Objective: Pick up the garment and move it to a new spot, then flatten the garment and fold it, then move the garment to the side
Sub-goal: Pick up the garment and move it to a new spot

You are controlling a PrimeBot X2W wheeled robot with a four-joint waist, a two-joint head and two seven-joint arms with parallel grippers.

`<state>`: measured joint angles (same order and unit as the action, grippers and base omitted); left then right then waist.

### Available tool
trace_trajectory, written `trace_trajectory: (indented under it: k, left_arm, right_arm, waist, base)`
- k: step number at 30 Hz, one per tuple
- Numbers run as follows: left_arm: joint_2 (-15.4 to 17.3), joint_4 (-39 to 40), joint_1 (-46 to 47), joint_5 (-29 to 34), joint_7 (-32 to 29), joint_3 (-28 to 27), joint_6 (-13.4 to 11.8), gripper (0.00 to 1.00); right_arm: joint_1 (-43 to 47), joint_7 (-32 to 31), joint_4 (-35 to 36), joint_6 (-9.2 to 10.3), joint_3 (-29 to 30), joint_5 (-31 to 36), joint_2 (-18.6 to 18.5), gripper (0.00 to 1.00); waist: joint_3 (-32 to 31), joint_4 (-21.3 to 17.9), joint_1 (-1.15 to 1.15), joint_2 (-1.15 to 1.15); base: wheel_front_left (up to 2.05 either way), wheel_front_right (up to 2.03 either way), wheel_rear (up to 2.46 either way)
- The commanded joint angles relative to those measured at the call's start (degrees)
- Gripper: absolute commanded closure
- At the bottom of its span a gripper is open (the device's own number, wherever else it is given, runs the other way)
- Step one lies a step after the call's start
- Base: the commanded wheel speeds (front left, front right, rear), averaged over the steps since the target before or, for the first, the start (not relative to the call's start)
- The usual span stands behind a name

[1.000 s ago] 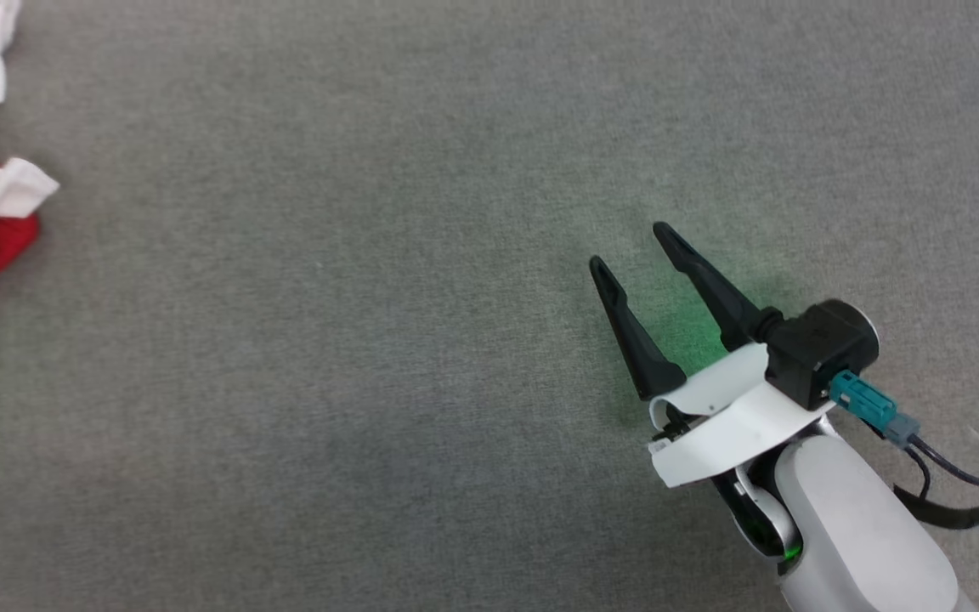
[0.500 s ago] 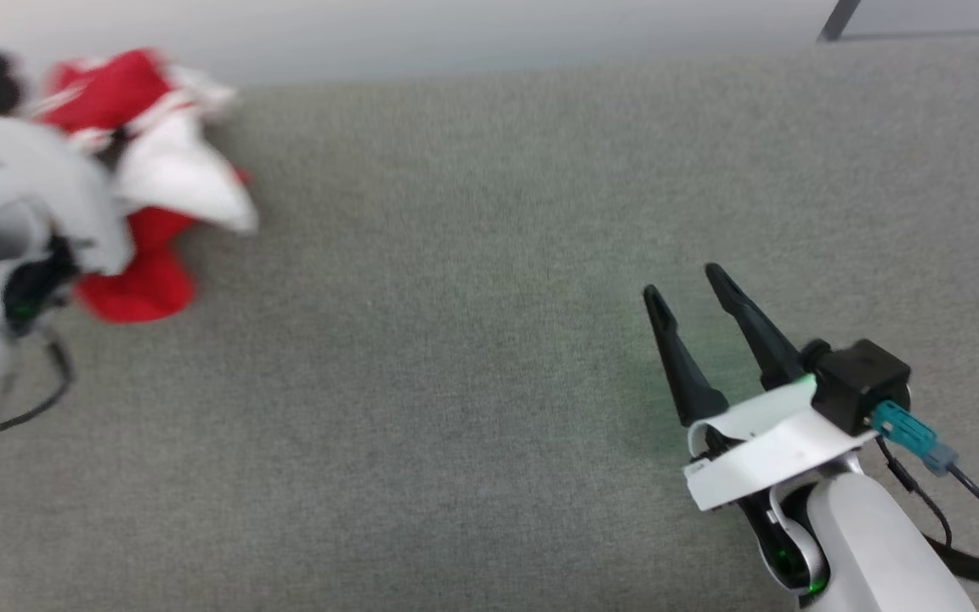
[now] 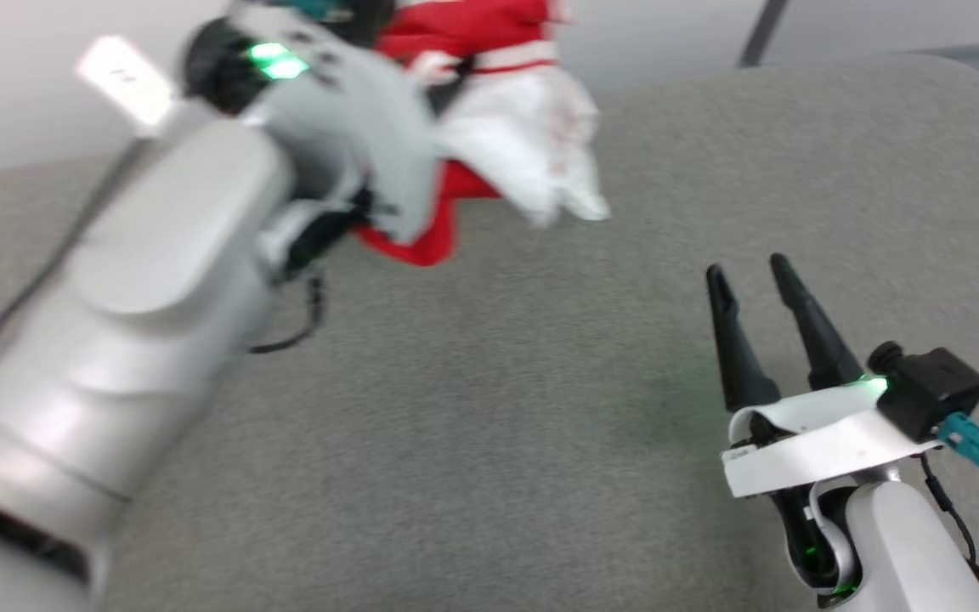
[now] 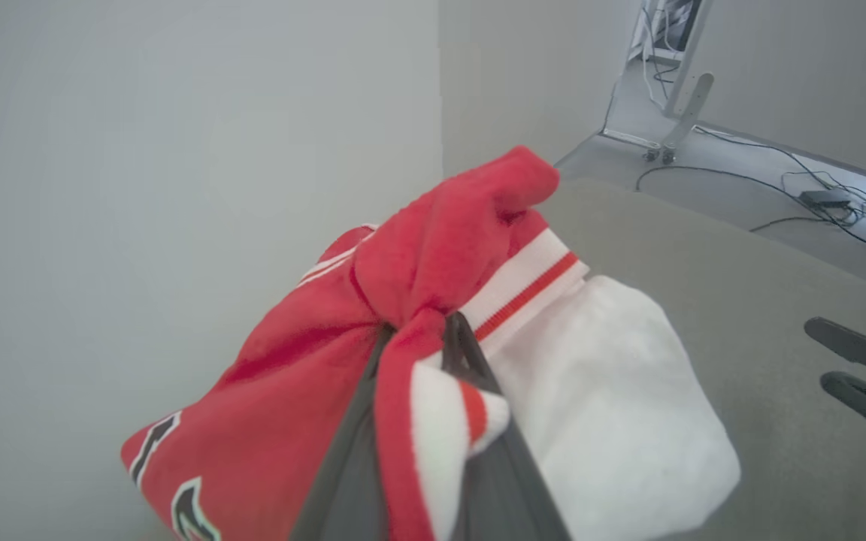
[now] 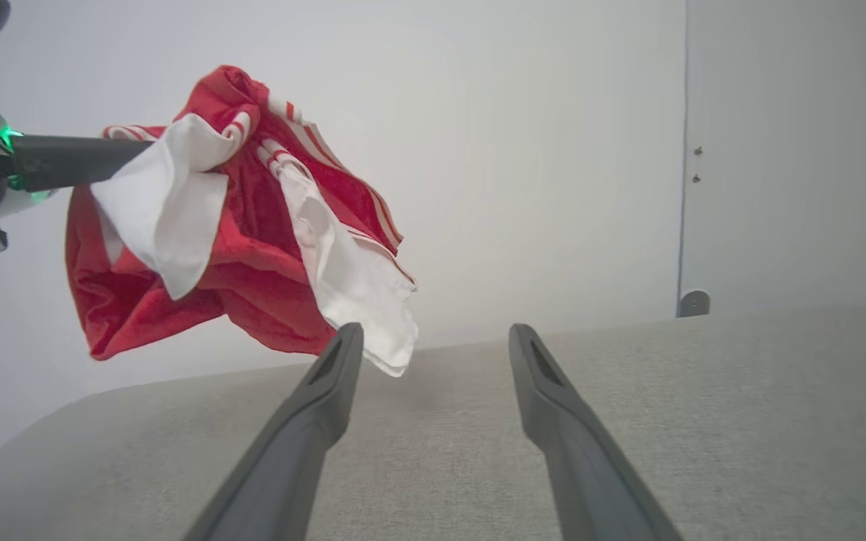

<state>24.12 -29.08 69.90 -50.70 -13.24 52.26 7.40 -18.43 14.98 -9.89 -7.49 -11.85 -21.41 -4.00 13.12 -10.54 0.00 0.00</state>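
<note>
The left end effector (image 4: 419,324) is pinched narrow on a bunched fold of the red-and-white jersey (image 3: 489,51), which hangs clear of the grey bench (image 3: 489,442) near its far edge. The right end effector (image 3: 747,266) stands wide and empty, low over the bench.

My left arm (image 3: 158,280) crosses the left side, a pale forearm running from the lower left corner up to the top middle (badly blurred), with a green light (image 3: 277,59) lit at its wrist. Bunched at that wrist end is the garment (image 3: 532,144): red cloth, a red-and-white striped band, and a white sleeve drooping to the right. At lower right my right end effector (image 3: 746,266) points up the picture, its two dark fingers (image 3: 736,357) parted, with the grey tabletop (image 3: 489,408) showing between them. A pale wall (image 3: 14,85) stands behind.
</note>
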Motion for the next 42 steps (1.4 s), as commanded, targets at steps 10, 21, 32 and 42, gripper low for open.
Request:
trace_trajectory:
  k: [10, 21, 32, 42]
  left_arm:
    - [-7.3, -4.5, -1.1, 2.5, 0.8, 9.2, 0.1, 1.0]
    - [-1.6, -4.6, -2.1, -3.1, -6.3, 20.3, 0.1, 1.0]
    - [1.7, -8.0, -8.9, -1.0, -16.0, 22.2, 0.0, 1.0]
    - [1.5, -10.4, -9.1, -3.6, -12.7, 22.4, -0.3, 0.51]
  right_arm:
    - [-0.1, 0.3, 2.7, 0.0, 4.0, -1.3, 1.0, 0.0]
    - [0.0, 0.3, 4.3, 0.0, 4.5, -4.6, 1.1, 0.0]
    - [-1.1, 0.3, 5.0, 0.0, 3.7, -6.2, 1.1, 0.0]
    - [-0.7, 0.3, 4.6, 0.0, 3.9, -5.3, 1.1, 0.0]
  waist:
    - [5.8, -9.8, 0.0, 0.0]
    - [8.8, -13.0, 0.0, 0.0]
    - [10.8, -14.1, 0.0, 0.0]
    - [10.3, -13.5, 0.0, 0.0]
  base:
    - [0.0, 0.0, 0.0]
    - [0.0, 0.0, 0.0]
    - [0.0, 0.0, 0.0]
    - [0.0, 0.0, 0.0]
